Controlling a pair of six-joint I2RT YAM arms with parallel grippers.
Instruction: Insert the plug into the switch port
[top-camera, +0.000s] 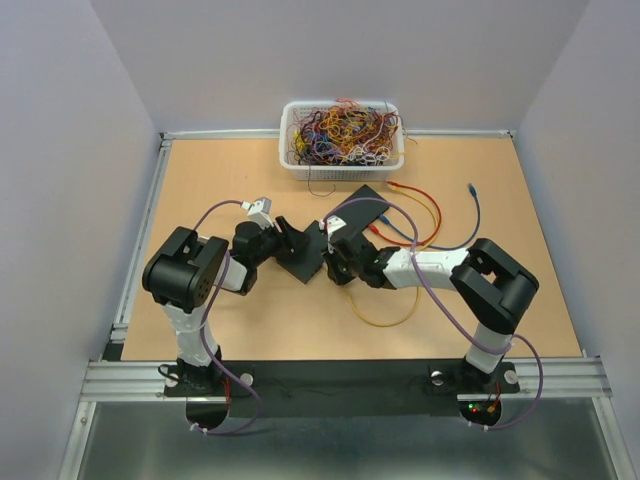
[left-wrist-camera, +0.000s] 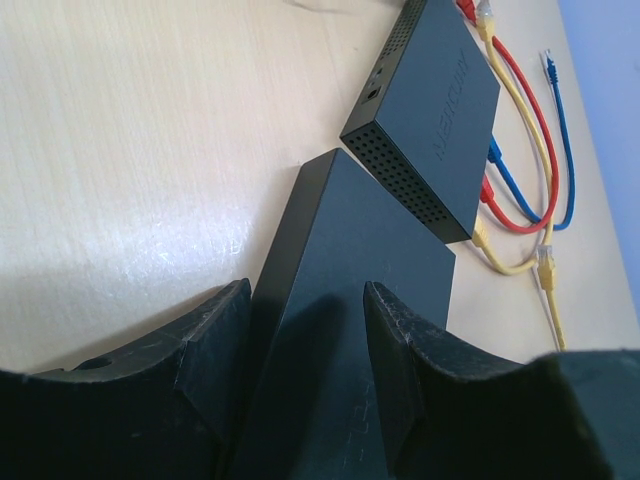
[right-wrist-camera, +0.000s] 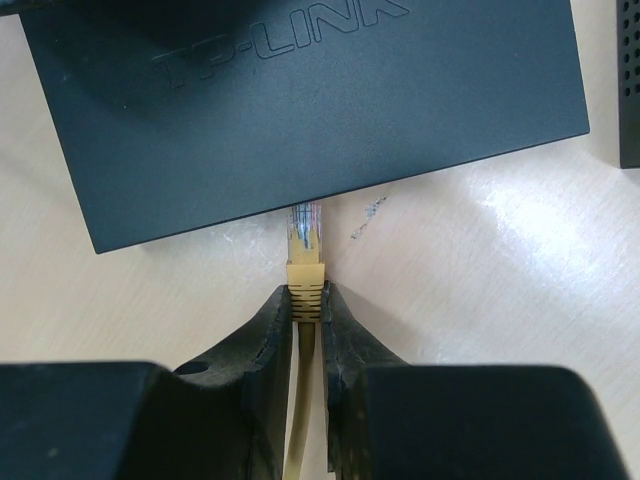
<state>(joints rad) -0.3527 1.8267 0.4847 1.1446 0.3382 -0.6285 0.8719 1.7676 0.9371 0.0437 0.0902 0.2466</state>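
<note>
Switch (right-wrist-camera: 300, 100): flat matte-black box with sharp edges and raised lettering on top; it lies mid-table between the two grippers.
Plug (right-wrist-camera: 305, 232): small clear block with coloured wires inside and a ribbed yellow boot. Its tip meets the switch's near edge; whether it has entered a port is hidden.
Right gripper (right-wrist-camera: 305, 300): black fingers pinched tight on the plug's boot, with the yellow cable (right-wrist-camera: 297, 420) trailing back between them.
Left gripper (left-wrist-camera: 305, 300): rough black fingers part open, straddling the switch's end without gripping it.
Second switch (left-wrist-camera: 430, 110): black with perforated sides, just beyond the first.
Table (top-camera: 250, 320): smooth, pale wood.
</note>
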